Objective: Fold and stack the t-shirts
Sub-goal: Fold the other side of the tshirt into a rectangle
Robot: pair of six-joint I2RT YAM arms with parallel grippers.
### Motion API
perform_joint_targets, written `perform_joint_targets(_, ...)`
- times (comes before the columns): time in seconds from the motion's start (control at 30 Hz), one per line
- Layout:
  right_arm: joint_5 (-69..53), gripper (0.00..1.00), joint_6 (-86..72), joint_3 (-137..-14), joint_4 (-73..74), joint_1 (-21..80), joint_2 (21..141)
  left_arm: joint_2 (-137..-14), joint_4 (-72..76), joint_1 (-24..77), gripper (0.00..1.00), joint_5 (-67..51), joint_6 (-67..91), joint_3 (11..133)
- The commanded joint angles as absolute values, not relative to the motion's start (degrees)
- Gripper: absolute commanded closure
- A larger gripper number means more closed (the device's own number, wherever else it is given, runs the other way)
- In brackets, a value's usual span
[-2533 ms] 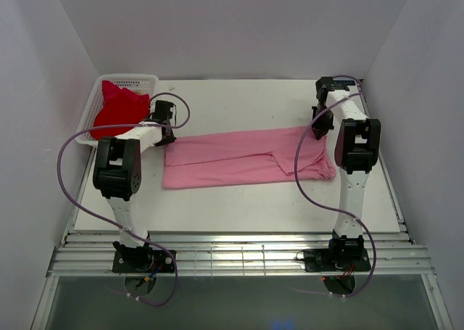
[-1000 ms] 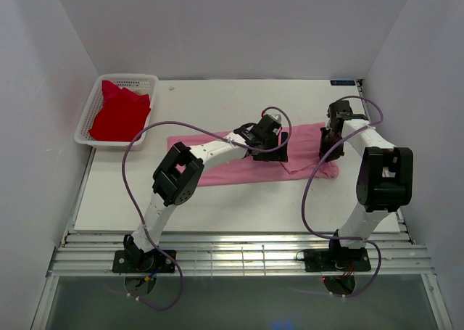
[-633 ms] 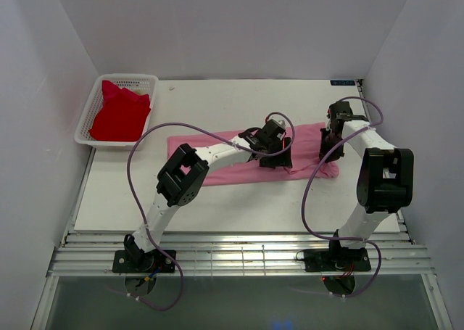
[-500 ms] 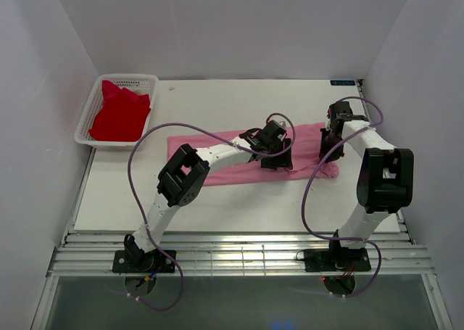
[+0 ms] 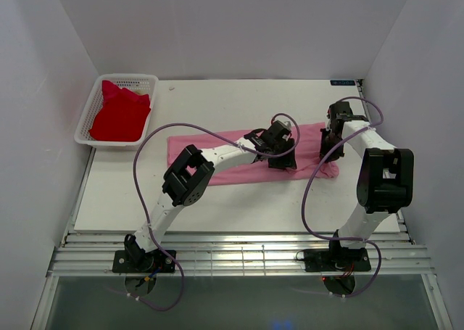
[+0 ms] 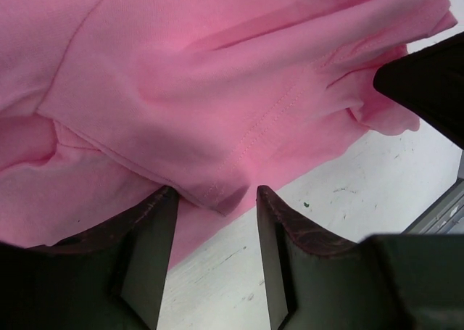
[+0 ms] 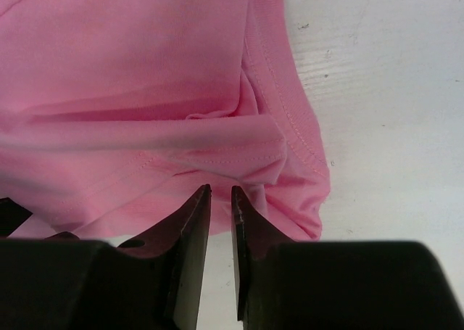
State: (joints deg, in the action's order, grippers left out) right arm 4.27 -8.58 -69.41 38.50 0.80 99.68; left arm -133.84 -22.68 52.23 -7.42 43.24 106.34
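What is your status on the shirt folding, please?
Left hand open, straddling hem of pink shirt. Right hand nearly shut at its edge, grip unclear. Red shirt lies in basket.

Bare white tabletop (image 5: 239,101) lies open beyond the flat pink cotton t-shirt (image 5: 185,147); the white plastic mesh basket (image 5: 130,77) fills the far-left corner against the wall.

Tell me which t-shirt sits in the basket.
The red t-shirt, bunched in the white basket; the pink t-shirt lies flat on the table.
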Motion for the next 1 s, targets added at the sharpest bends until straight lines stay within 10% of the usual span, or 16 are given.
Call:
perform_joint_targets(0.0,4.0,0.77,-8.6,-69.1,37.8,0.7,97.1,-134.2,-22.2,52.6,0.43,-8.7,43.9,108.7)
perform_joint_targets(0.27,4.0,0.81,-8.6,-68.9,37.6,0.7,97.3,-134.4,-22.5,52.6,0.7,-8.3,43.6,108.7)
perform_joint_targets(0.97,5.4,0.71,-9.0,-76.5,42.7,0.7,93.9,-126.3,-25.2,52.6,0.78,-3.2,40.3,100.3)
